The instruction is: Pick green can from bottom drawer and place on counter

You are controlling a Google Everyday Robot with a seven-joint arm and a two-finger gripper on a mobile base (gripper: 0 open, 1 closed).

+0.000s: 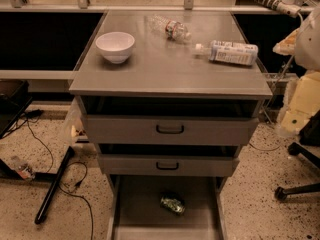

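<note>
The green can (172,203) lies on its side on the floor of the open bottom drawer (135,209), near the middle and a little right. The drawer is pulled out toward me. The counter (170,66) is the grey top of the cabinet above it. My gripper is in view. A white and pale-yellow bulky shape (306,74) at the right edge, beside the counter, is my open right gripper.
On the counter stand a white bowl (115,46) at the back left and two clear plastic bottles lying down, one (170,28) at the back and one (230,52) at the right. The two upper drawers (170,129) are slightly open. A chair base (295,184) and cables (55,179) are on the floor.
</note>
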